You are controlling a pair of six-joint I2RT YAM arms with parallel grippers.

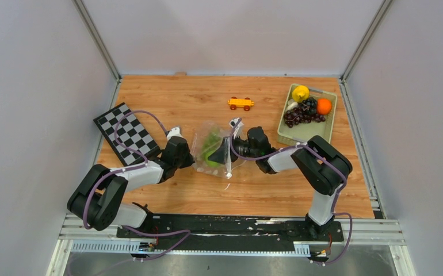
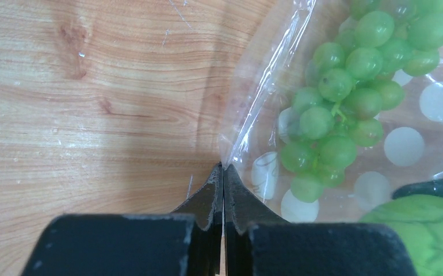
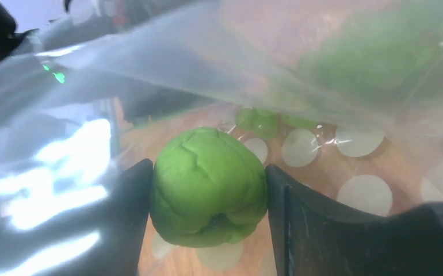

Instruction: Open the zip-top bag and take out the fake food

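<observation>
The right gripper (image 3: 207, 172) clamps green fake food (image 3: 207, 190) inside the zip-top bag (image 2: 415, 144); left gripper (image 2: 223, 172) pinches its edge.

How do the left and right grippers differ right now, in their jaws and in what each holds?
The left gripper has its jaws pressed together on the edge of the bag; the right gripper has its jaws apart, touching both sides of a green round piece. The left gripper is outside the bag; the right gripper is inside it, under the plastic. Shared: each is clamped on something, at the same bag.
</observation>
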